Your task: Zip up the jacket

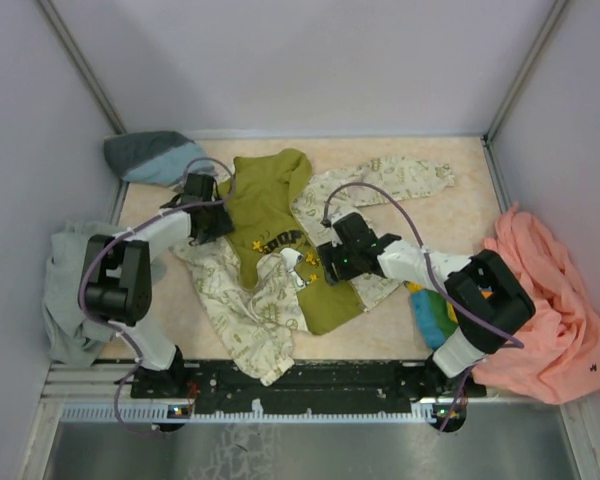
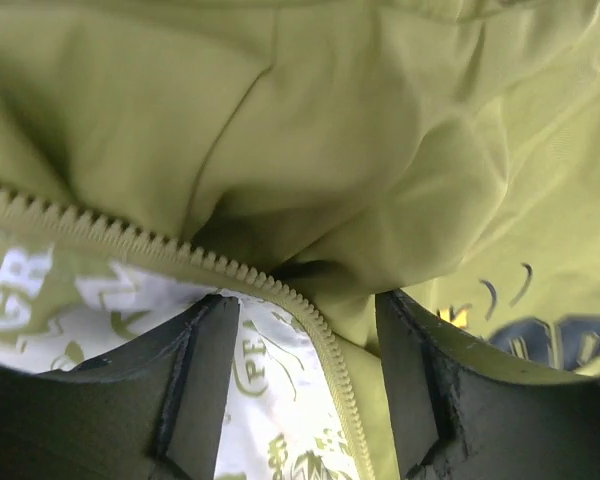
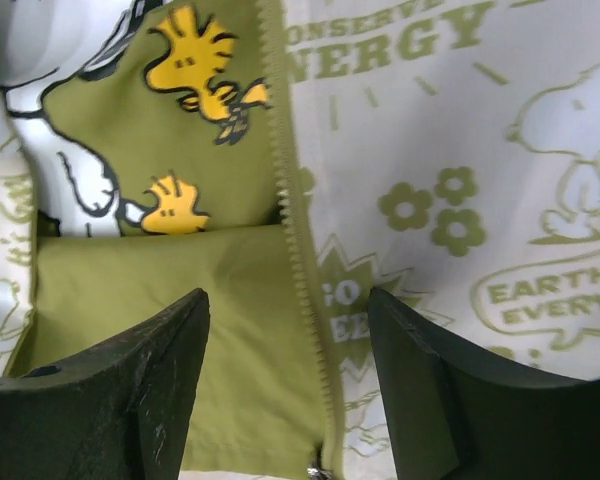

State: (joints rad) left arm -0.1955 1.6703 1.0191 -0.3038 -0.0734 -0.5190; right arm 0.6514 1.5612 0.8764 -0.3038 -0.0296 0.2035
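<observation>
The jacket (image 1: 280, 250) lies unzipped and spread open mid-bench (image 1: 440, 215), green lining up. Left pincer (image 2: 305, 330) has jaws apart, straddling the zipper strip (image 2: 130, 240). Right pincer (image 3: 290, 330) also has jaws apart over the zipper teeth (image 3: 290, 230), gripping nothing.

Jacket (image 1: 242, 300) cream, printed with olive-green cartoon motifs and lettering; its lining (image 1: 265, 200) printed olive; zipper teeth (image 3: 298, 250) pale olive; birds (image 3: 202, 45) yellow, outlined black; crumpled garment (image 1: 550, 290) peach-pink; sweatshirt (image 1: 65, 290) plain grey.
</observation>
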